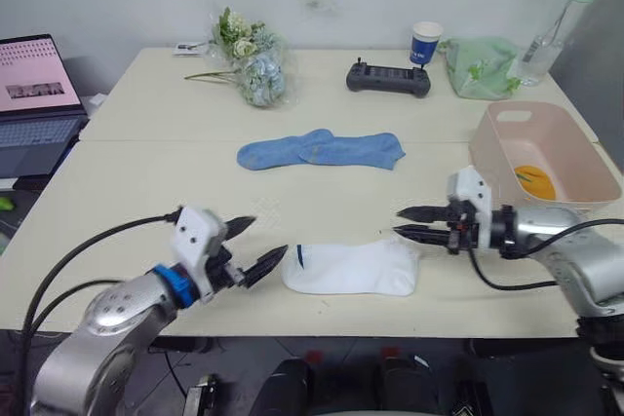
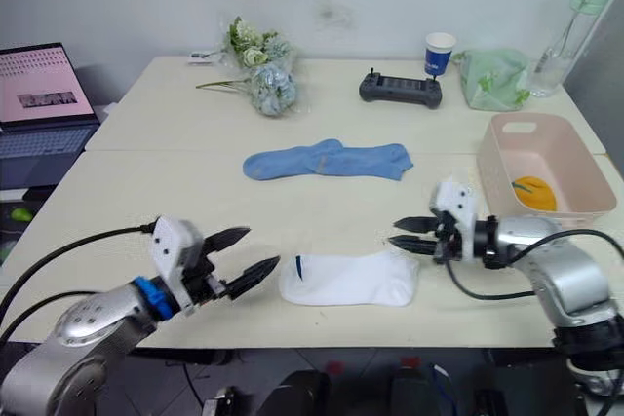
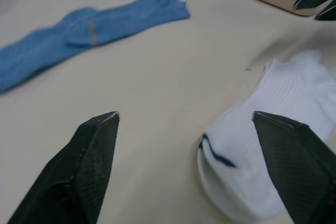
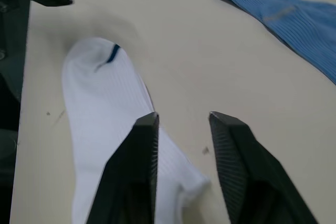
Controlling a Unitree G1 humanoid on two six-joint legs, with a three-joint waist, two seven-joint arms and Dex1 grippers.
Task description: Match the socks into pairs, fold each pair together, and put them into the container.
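A white sock (image 1: pixel 353 268) with a dark toe mark lies flat near the table's front edge; I cannot tell whether a second one lies under it. My left gripper (image 1: pixel 269 237) is open just left of its toe, off the fabric. My right gripper (image 1: pixel 397 222) is open just above its cuff end, which shows between the right fingers (image 4: pixel 134 161) in the right wrist view. Two light blue socks (image 1: pixel 322 150) lie overlapping end to end at mid-table. The pale pink container (image 1: pixel 492 158) stands at the right with a mustard-orange sock (image 1: pixel 534 182) inside.
Along the back of the table are a flower bunch (image 1: pixel 252 54), a black controller (image 1: pixel 388 78), a blue-and-white paper cup (image 1: pixel 425 44), a pale green bag (image 1: pixel 482 66) and a bottle (image 1: pixel 551 31). An open laptop (image 1: pixel 37 94) stands off the table's left side.
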